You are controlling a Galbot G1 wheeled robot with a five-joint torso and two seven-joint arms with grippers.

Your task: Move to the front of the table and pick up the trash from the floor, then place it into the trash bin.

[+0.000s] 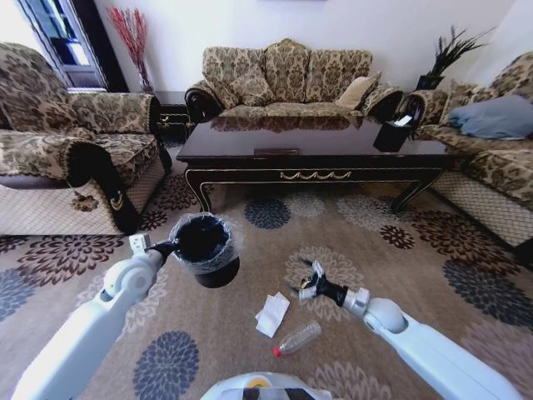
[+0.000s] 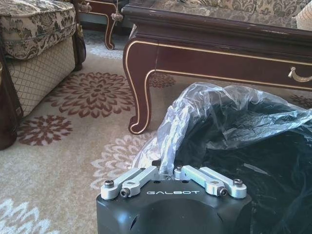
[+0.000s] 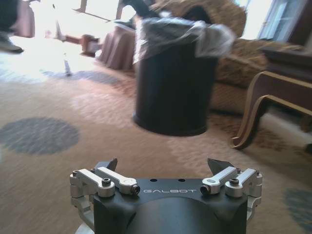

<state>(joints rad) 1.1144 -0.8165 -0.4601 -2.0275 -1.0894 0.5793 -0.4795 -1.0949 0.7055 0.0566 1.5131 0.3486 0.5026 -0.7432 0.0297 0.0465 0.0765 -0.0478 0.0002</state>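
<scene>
- My left gripper [image 1: 166, 247] is clenched on the rim of the trash bin [image 1: 206, 250], where the thin plastic liner [image 2: 204, 112] folds over the edge. I hold the bin up, clear of the floor [image 1: 100, 283], on my left side before the worktop [image 1: 312, 150].
- I judge the bin light and stiff, but the liner is slippery and soft, so my grip on the rim could slide.
- The crumpled white paper [image 1: 272, 314] lies on the carpet between my two arms, near the bin. It looks very light and soft; I would pinch it at a raised fold.
- The clear bottle [image 1: 298, 338] with a red cap lies on its side just beside the paper, closer to my base. It seems empty, light and smooth, and it may roll. I think the best hold is across the middle of the body.
- My right gripper [image 1: 310, 282] hangs low over a cream flower of the carpet, a little beyond the paper and bottle. In the right wrist view its fingers [image 3: 218, 165] stand wide apart with nothing between them.
</scene>
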